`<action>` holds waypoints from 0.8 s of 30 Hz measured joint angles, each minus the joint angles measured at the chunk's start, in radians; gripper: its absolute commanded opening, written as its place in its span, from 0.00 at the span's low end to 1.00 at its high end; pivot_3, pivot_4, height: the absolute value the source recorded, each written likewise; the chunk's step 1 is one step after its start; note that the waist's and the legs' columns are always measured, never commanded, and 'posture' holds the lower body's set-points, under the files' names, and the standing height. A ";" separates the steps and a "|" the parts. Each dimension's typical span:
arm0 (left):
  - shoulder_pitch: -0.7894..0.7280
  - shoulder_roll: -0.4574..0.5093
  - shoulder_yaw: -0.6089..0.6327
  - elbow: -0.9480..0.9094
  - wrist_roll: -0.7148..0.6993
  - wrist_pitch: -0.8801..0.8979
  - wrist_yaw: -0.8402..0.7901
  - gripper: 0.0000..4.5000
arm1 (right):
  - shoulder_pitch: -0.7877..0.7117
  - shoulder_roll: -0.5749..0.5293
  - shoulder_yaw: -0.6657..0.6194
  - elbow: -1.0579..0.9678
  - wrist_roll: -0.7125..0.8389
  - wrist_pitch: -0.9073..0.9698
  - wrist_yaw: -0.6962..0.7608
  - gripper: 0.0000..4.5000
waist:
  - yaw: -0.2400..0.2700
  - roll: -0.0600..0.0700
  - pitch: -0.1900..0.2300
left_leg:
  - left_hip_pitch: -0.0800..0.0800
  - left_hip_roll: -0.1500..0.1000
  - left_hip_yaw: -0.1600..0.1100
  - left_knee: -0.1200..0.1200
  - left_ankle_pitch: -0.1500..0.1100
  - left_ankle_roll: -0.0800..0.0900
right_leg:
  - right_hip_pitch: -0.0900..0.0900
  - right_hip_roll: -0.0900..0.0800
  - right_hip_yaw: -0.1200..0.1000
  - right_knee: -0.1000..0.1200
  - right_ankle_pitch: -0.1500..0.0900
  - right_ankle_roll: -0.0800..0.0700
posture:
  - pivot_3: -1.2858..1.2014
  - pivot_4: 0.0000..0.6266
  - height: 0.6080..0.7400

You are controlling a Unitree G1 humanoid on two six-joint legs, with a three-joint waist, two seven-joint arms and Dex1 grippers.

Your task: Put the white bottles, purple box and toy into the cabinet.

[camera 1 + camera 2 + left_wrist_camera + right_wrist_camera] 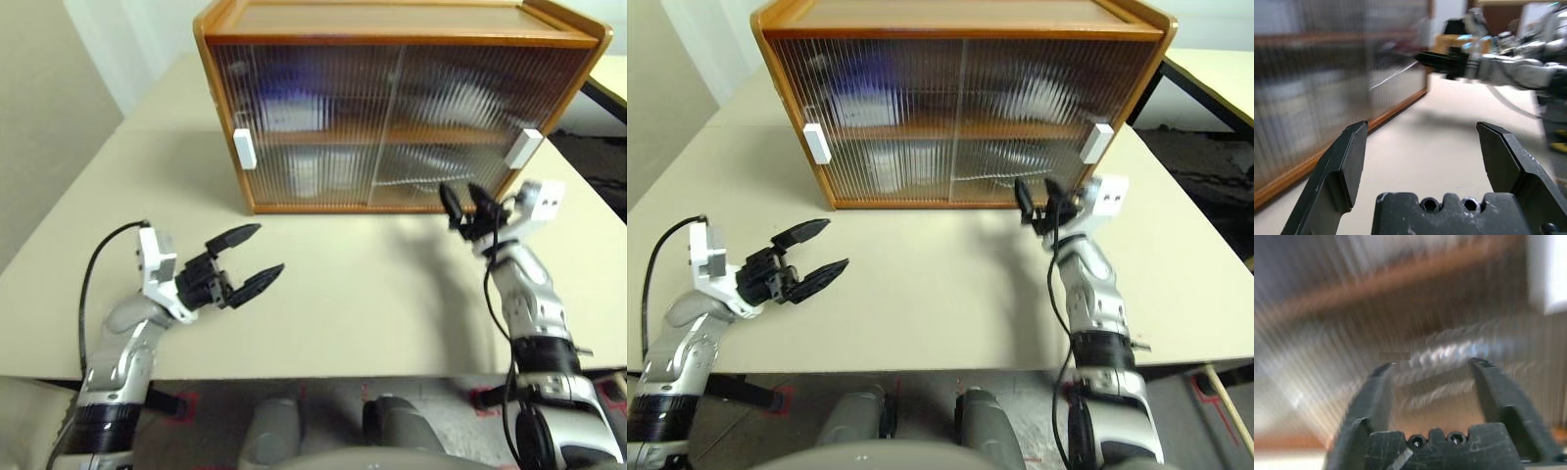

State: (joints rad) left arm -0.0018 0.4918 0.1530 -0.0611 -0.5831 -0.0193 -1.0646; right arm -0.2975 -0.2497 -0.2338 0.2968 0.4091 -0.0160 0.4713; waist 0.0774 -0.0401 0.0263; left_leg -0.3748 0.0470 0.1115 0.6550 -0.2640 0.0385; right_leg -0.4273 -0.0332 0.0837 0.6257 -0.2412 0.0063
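The cabinet [392, 29] stands at the back of the table with both ribbed sliding doors drawn shut. Behind the doors things show as blurs: a lilac patch [289, 103] on the upper shelf, likely the purple box, and pale white shapes [309, 174] on the lower shelf, likely the white bottles. The toy is hidden. My left gripper [268, 248] hovers open over the table's left part, well short of the cabinet, nothing between its fingers. My right gripper [460, 193] is open and empty, close in front of the right door's lower part.
White handles sit at the left door's outer edge [244, 149] and the right door's outer edge [525, 148]. A beige table [353, 284] stretches bare between my arms. A dark gap and another table's edge [1205, 73] lie at the far right.
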 measured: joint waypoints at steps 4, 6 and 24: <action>0.011 0.006 0.044 0.011 0.021 0.003 0.066 1.00 | 0.053 -0.030 -0.017 -0.001 0.075 -0.025 0.191 1.00 | 0.013 0.001 0.006 | 0.000 -0.001 0.000 0.000 0.000 0.000 | 0.001 -0.001 0.000 0.000 0.000 0.001 | 0.63 0.04 1.00; 0.021 0.032 0.063 0.046 0.041 0.046 0.118 1.00 | 0.054 -0.081 -0.066 0.066 0.097 -0.046 0.232 1.00 | 0.021 0.000 0.008 | 0.001 -0.001 0.000 0.000 0.000 0.000 | 0.002 -0.001 -0.001 -0.001 -0.001 0.003 | 0.63 0.05 1.00; -0.098 -0.023 0.254 0.217 0.181 0.271 0.779 1.00 | -0.138 -0.389 -0.307 0.783 0.104 -0.130 0.373 1.00 | 0.027 -0.007 0.018 | 0.002 -0.002 0.000 0.000 -0.001 -0.002 | 0.003 -0.001 0.000 -0.001 0.002 0.002 | 0.63 0.04 1.00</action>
State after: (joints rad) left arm -0.1001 0.4686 0.4067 0.1560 -0.4016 0.2514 -0.2860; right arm -0.4350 -0.6387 -0.5413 1.0800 0.5131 -0.1458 0.8441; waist 0.1040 -0.0473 0.0441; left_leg -0.3733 0.0454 0.1114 0.6553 -0.2649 0.0370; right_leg -0.4247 -0.0338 0.0841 0.6242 -0.2396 0.0078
